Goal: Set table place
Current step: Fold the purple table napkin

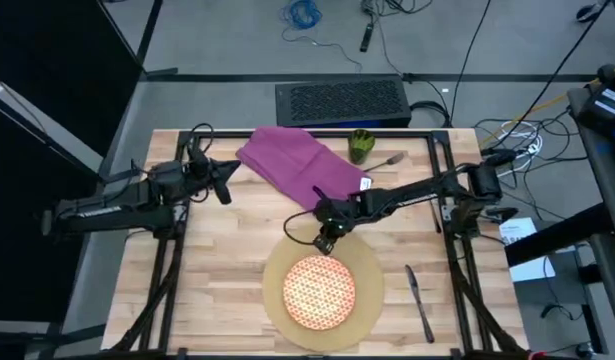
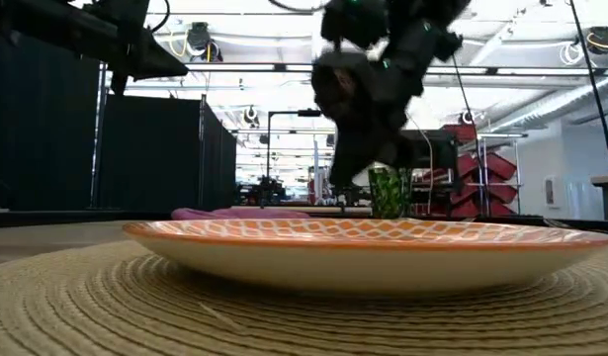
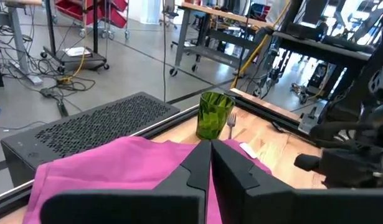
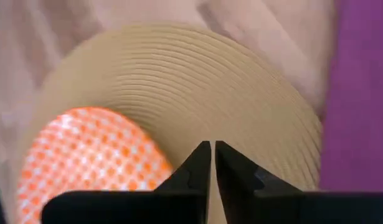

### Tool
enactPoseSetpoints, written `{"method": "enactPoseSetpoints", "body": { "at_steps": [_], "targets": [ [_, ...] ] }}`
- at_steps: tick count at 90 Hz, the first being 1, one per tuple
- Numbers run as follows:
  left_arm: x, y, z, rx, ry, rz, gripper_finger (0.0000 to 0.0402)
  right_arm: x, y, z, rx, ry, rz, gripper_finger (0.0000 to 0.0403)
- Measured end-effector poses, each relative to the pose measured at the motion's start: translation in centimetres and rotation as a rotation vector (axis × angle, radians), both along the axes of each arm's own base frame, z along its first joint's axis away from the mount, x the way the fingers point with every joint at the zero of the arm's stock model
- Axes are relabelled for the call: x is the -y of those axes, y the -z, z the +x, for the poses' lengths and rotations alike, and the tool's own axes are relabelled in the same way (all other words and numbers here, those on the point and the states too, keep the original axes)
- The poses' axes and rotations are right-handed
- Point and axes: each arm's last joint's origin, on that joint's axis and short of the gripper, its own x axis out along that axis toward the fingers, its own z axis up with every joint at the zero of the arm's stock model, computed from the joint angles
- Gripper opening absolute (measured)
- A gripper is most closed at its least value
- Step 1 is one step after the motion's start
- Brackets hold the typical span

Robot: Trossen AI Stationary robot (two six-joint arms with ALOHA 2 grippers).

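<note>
Plate (image 1: 320, 290) sits square in the middle of the round mat (image 1: 367, 268) near the front edge of the desk (image 1: 217, 290), so that pairing looks done, and the knife (image 1: 419, 302) lies off to the right of the mat, apart from it. The rest is still parked at the back: the purple napkin (image 1: 297, 165) spread out, the green cup (image 1: 360, 146) just beyond its far corner, the fork (image 1: 385, 160) beside the cup. The right end effector (image 1: 325, 240) hangs over the far rim of the mat, between plate and napkin, fingers clenched together with nothing in them. My read is the napkin comes next; it would need to open up, drop onto the near edge of the cloth just behind it, and pinch a fold rather than press flat. Dragging it left of the mat looks safest, since that stretch of desk is bare, while the cup and fork crowd the napkin's far side and could get swept along. The left end effector (image 3: 210, 163) waits over the back left of the desk, pointing at the napkin, also clenched on nothing. The back edge of the desk runs close behind the cup.
</note>
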Motion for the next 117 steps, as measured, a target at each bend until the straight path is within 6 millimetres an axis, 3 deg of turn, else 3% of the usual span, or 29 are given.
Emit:
{"method": "enactPoseSetpoints", "body": {
  "at_steps": [10, 19, 30, 45, 56, 75, 86, 93, 107, 117],
  "targets": [
    [0.1, -0.1, -0.3, 0.006, 0.0, 0.002, 0.0, 0.2, -3.3, 0.2, -0.079, -0.047, -0.139, 0.0043],
    [0.2, -0.2, -0.4, 0.015, 0.043, 0.0, 0.0, 0.2, -6.7, -1.6, -0.237, -0.035, -0.372, 0.0058],
    [0.5, -0.4, -0.7, 0.032, 0.103, 0.019, 0.0, -0.5, -10.8, -5.8, -0.273, 0.034, -0.584, 0.0073],
    [0.7, -1.1, -0.9, 0.09, 0.14, 0.053, 0.0, -2.5, -14.5, -12.8, -0.046, 0.08, -0.609, 0.0087],
    [0.9, -2.1, -0.7, 0.179, 0.221, 0.111, 0.0, -3.2, -13.5, -17.4, 0.179, 0.073, -0.552, 0.0091],
    [0.9, -1.9, 0.1, 0.28, 0.292, 0.198, 0.0, -2.9, -7.4, -22.6, 0.595, 0.077, -0.469, 0.0089],
    [0.8, -0.7, 0.6, 0.302, 0.292, 0.184, 0.0, -2.2, -5.5, -23.8, 0.929, 0.174, -0.542, 0.0089],
    [0.7, -0.1, 0.9, 0.361, 0.284, 0.183, 0.0, -1.6, -4.8, -24.4, 1.037, 0.274, -0.654, 0.0089],
    [0.3, 0.5, 2.0, 0.431, 0.253, 0.172, 0.0, -0.8, -4.2, -24.9, 1.076, 0.416, -0.753, 0.0089],
    [-0.5, 1.1, 3.0, 0.437, 0.107, 0.125, 0.0, 0.1, -4.3, -24.8, 1.013, 0.52, -0.786, 0.009]
  ]
}}
